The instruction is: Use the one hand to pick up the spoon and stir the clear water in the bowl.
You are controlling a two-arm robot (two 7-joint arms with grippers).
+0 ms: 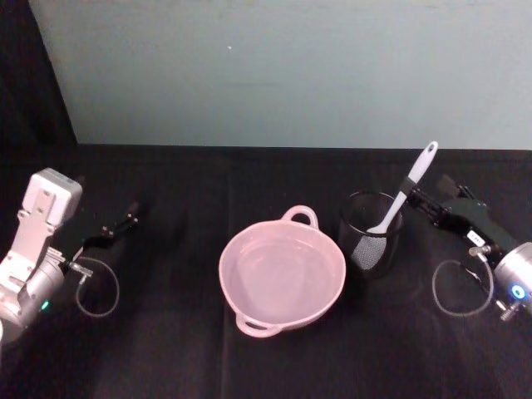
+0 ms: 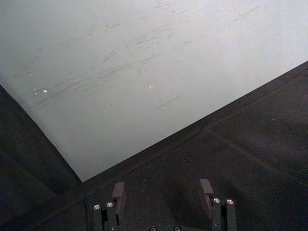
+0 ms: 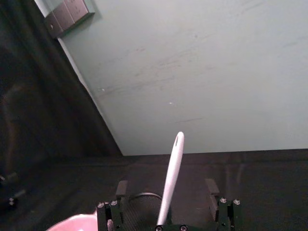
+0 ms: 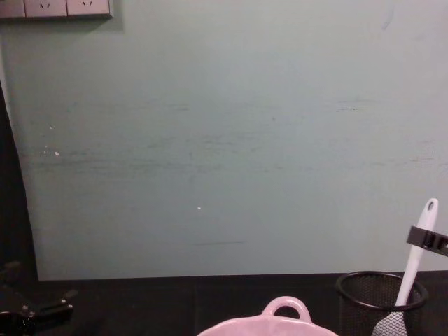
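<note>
The white spoon point(image 1: 406, 191) stands tilted in a black wire-mesh cup point(image 1: 371, 235), head down and handle up. My right gripper point(image 1: 416, 198) is at the handle's middle. In the right wrist view the spoon point(image 3: 172, 173) rises between its two spread fingers point(image 3: 122, 188), which do not touch it, so the gripper point(image 3: 166, 188) is open. From the chest, one black finger point(image 4: 428, 239) crosses the spoon point(image 4: 413, 269). The pale pink bowl point(image 1: 249, 249) holds clear water, just left of the cup. My left gripper point(image 1: 125, 221) rests open at the far left, fingers point(image 2: 118, 191) apart over bare cloth.
The table is covered in black cloth point(image 1: 166, 349). A pale teal wall point(image 1: 291, 75) stands close behind, with a socket plate point(image 4: 56, 7) high on the left. Cable loops hang at each wrist point(image 1: 98, 287) point(image 1: 461, 289).
</note>
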